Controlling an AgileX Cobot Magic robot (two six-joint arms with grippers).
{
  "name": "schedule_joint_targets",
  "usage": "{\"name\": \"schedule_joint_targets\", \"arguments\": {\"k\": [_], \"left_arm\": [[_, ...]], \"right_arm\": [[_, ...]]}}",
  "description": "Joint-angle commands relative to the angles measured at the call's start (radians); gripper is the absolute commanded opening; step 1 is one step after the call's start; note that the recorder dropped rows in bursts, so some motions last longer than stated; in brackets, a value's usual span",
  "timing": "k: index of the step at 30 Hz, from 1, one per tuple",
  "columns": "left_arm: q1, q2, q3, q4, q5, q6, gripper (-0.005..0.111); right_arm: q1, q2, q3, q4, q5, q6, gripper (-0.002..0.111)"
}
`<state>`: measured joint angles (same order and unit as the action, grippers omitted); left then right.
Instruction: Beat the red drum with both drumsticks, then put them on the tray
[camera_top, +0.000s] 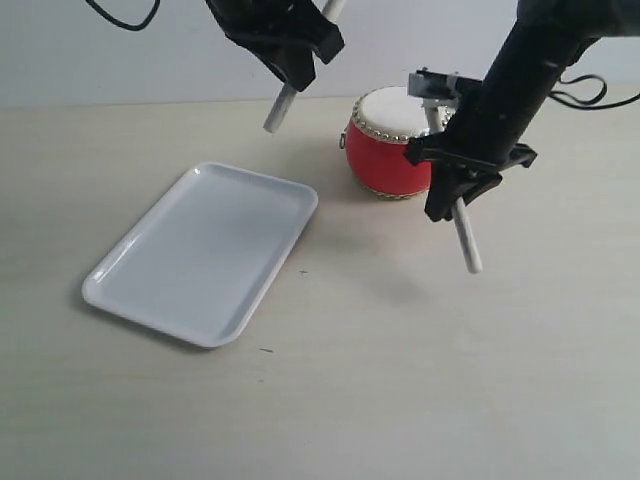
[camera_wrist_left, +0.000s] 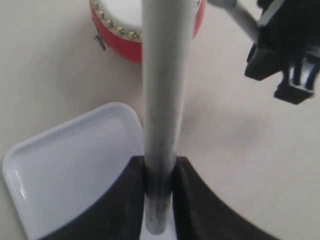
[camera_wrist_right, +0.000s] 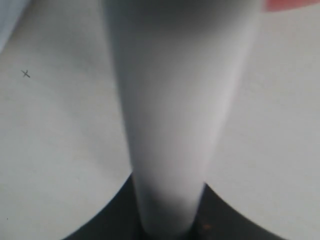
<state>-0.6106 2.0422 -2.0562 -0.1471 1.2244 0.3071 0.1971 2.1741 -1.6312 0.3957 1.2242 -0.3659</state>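
Two drumsticks (camera_top: 279, 108): judged light, stiff, slick; best held mid-shaft.
Left end effector (camera_top: 296, 68): clenched on one stick, left of the red drum (camera_top: 388, 152).
Right end effector (camera_top: 457, 196): clenched on the other, right of the drum.

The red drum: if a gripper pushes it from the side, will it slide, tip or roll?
Standing upright on the table, the red drum looks squat and wide, so it would probably slide rather than tip. Its bulging round wall suggests it could roll if knocked onto its side.
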Motion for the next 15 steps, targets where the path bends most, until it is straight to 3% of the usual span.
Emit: {"name": "schedule_joint_targets", "arguments": {"k": [1, 15], "left_arm": [[0.000, -0.017, -0.002, -0.008, -0.003, -0.006, 0.000], [0.000, 0.019, -0.002, -0.014, -0.003, -0.001, 0.000]], "right_arm": [[0.000, 0.049, 0.001, 0.040, -0.006, -0.014, 0.000], [0.000, -0.036, -0.005, 0.030, -0.003, -0.007, 0.000]]}}
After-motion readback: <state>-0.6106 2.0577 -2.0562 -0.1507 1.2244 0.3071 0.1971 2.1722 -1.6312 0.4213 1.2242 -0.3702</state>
